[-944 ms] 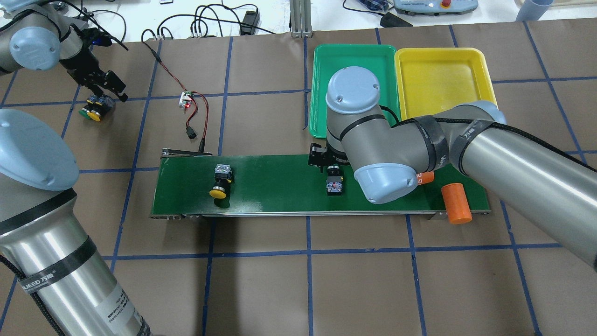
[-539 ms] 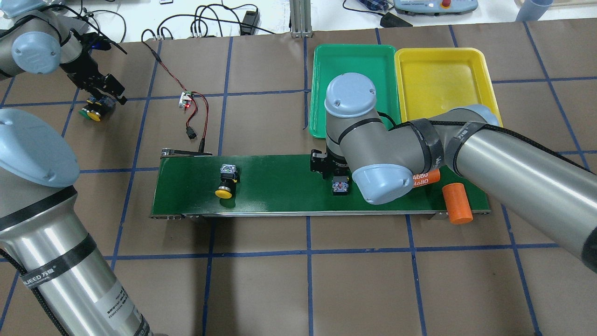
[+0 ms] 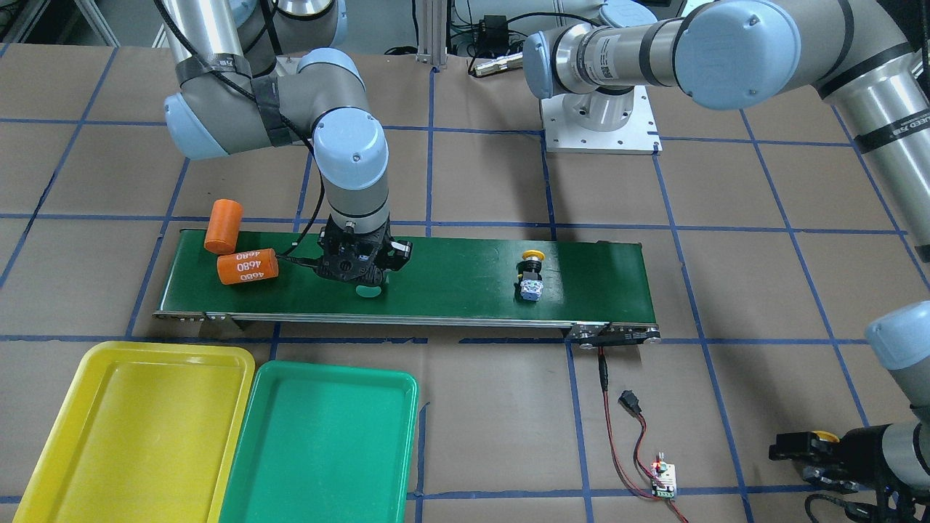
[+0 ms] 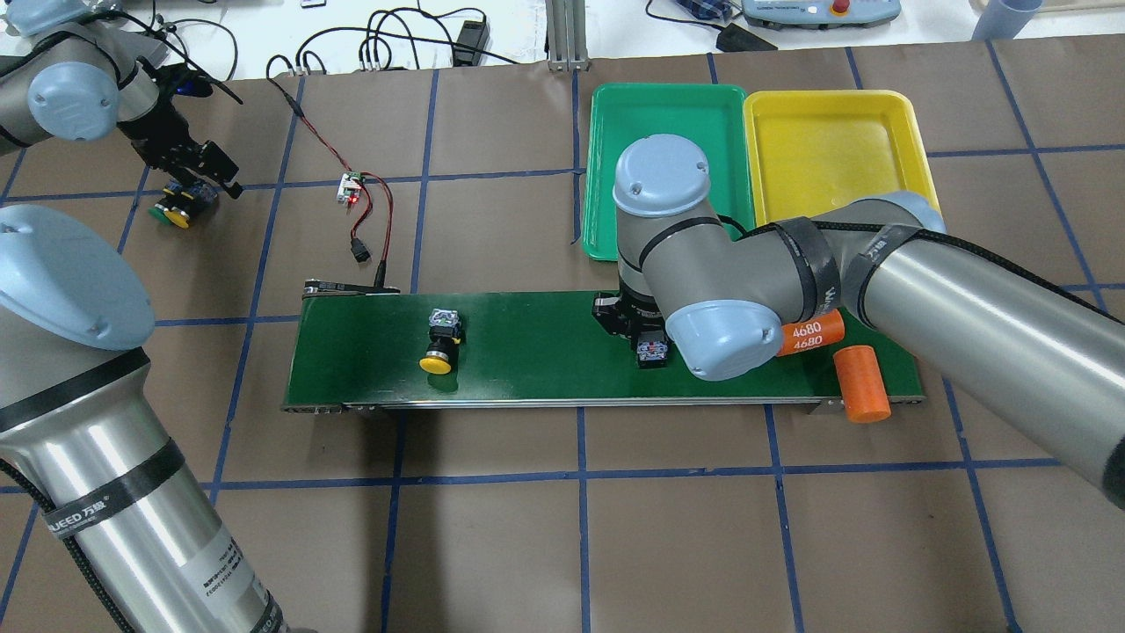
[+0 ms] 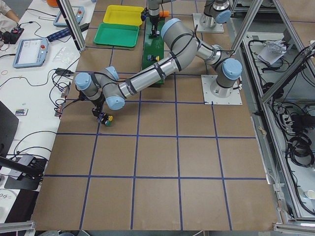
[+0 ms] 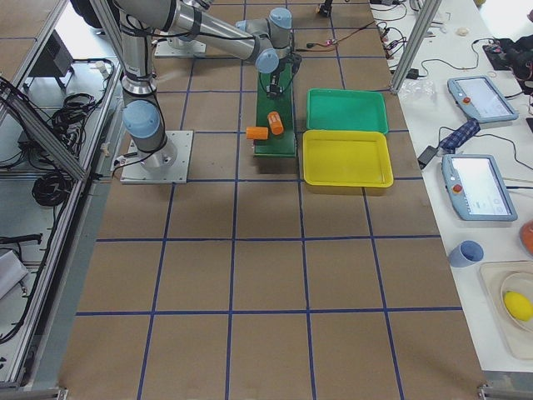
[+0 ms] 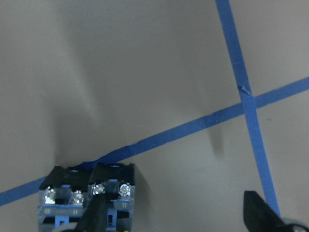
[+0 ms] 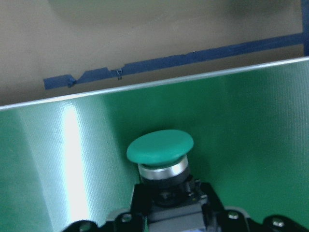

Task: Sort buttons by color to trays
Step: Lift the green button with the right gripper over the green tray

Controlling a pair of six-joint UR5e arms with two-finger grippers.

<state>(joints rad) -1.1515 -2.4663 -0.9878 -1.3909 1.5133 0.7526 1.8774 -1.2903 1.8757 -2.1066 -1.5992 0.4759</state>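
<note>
lying sideways, green-capped button (perhaps gripped)

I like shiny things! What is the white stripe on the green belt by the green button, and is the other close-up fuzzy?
Right wrist view: it is glare, light bouncing off the belt left of the sharp green button. Left wrist view: softer, with grey shadows on the table and two slightly blurry buttons at the bottom.

"4680" on orange cylinder (printed twice), "UEED" on left arm's band
</note>
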